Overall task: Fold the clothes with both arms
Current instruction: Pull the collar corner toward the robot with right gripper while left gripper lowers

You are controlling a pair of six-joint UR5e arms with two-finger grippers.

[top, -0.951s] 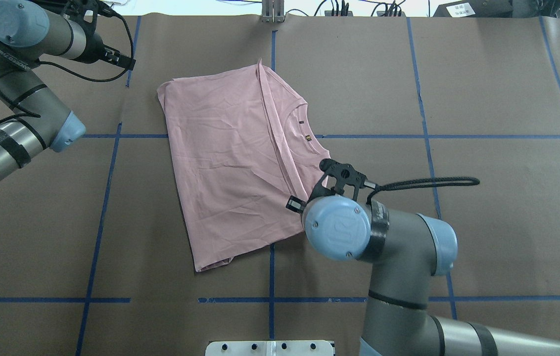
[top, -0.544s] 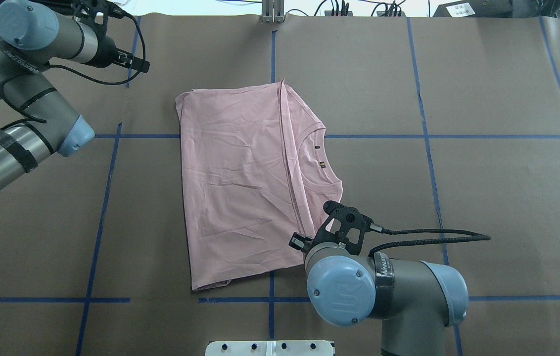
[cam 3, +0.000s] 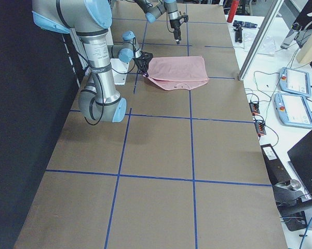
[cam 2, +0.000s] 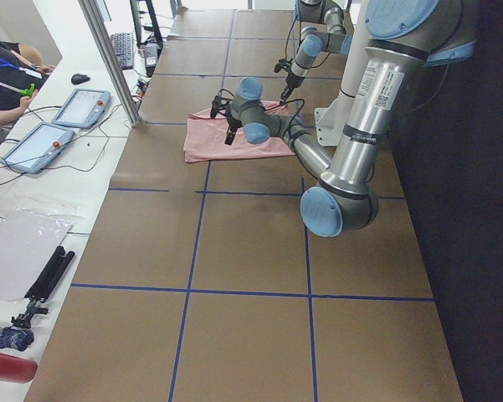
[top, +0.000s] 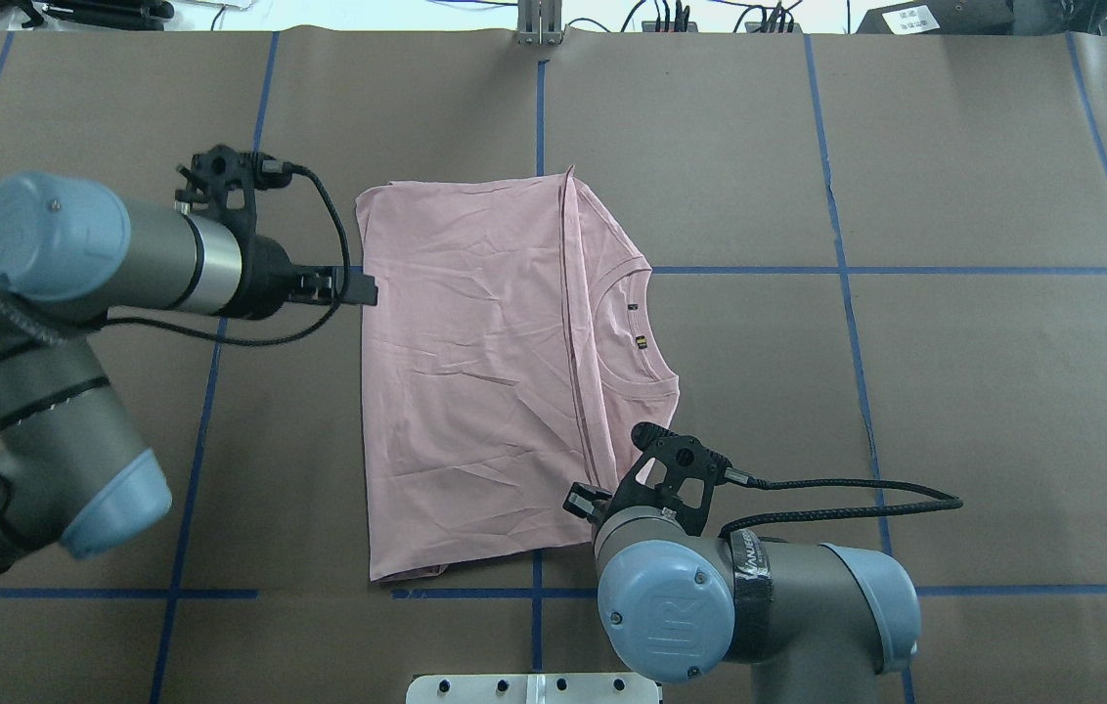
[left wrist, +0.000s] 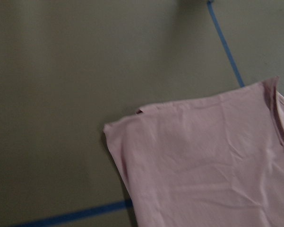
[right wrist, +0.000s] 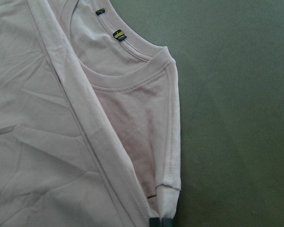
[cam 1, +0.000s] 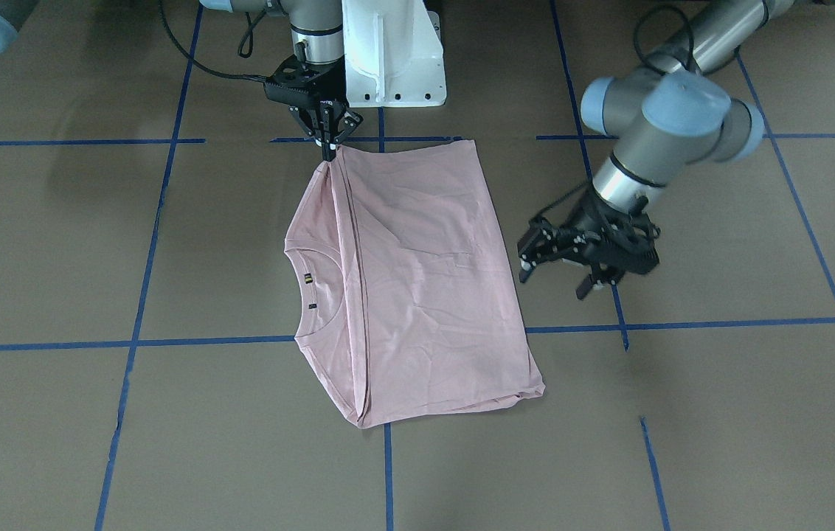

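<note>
Facing the robot, the front view shows the T-shirt (cam 1: 417, 280) flat on the worktop (cam 1: 683, 413), already doubled lengthwise, with its collar (cam 1: 312, 295) at the shirt's 9 o'clock. The right arm (cam 1: 316, 40) has its jaws clenched on the corner at the shirt's 11 o'clock. The left arm (cam 1: 672, 110) hovers just beside the 3 o'clock edge with its jaws released. Overhead, those released jaws sit at the shirt's 9 o'clock edge. The left wrist view shows a free shirt corner (left wrist: 108, 128). The right wrist view shows the pinched fabric at 6 o'clock. Recommended procedure: grip the free edge through all layers, then raise both arms level, keeping the cloth taut.
</note>
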